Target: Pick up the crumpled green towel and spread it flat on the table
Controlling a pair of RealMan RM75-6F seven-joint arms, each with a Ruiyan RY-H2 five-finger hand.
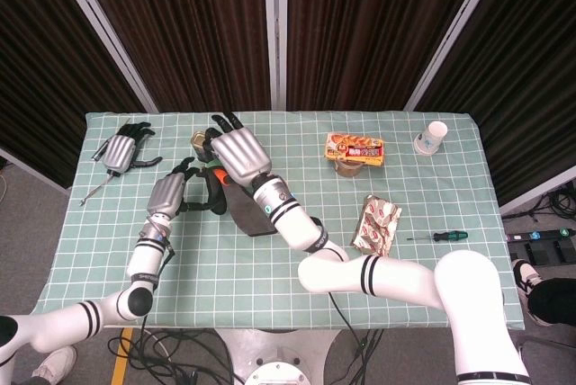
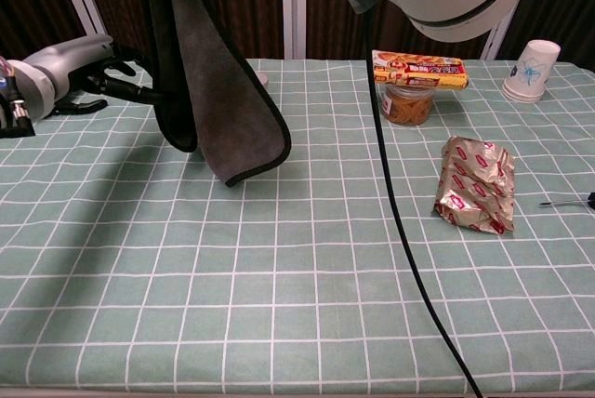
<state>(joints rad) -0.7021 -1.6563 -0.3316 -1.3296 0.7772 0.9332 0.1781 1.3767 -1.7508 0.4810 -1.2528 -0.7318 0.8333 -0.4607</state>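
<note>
Towel (image 2: 223, 91) matt, soft cloth; hands' (image 1: 236, 153) backs smooth silvery metal; packet (image 2: 476, 184) crinkled glossy foil; tablecloth (image 2: 279, 305) matt.

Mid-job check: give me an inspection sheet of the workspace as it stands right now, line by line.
Surface: table under a green checked cloth.
Job's things: towel hangs off the table, dark side showing, not spread.
Clutter: tin can, snack box on a jar, paper cup, foil packet, screwdriver, spare robot hand.
Robot hands: right robot hand holds the towel's top; left robot hand reaches to its edge, contact unclear.
Cables: black cable along the right arm.
Surroundings: dark curtains with white posts.
</note>
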